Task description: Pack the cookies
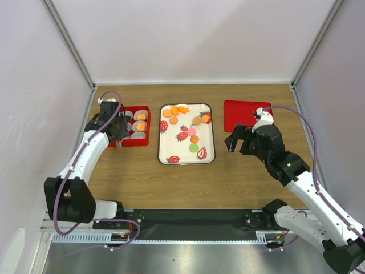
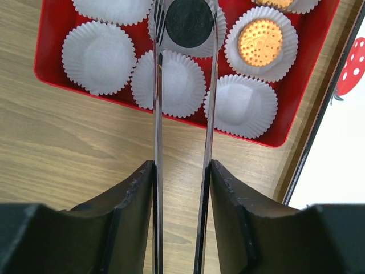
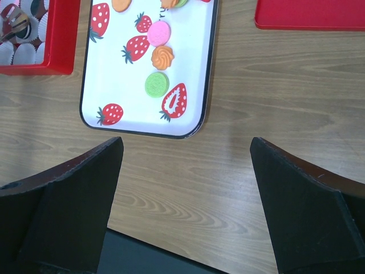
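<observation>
While beside tray (image 3: 111, 74) edge, right claw (image 3: 185, 151) wide.

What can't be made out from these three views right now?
- Left wrist view: whether the left gripper grips the black cookie or just flanks it; the top edge cuts both off.
- Top view: the cups of the red box under that gripper are hidden by it.
- Right wrist view: the far end of the tray and the flat red piece are cut off by the top edge.
</observation>
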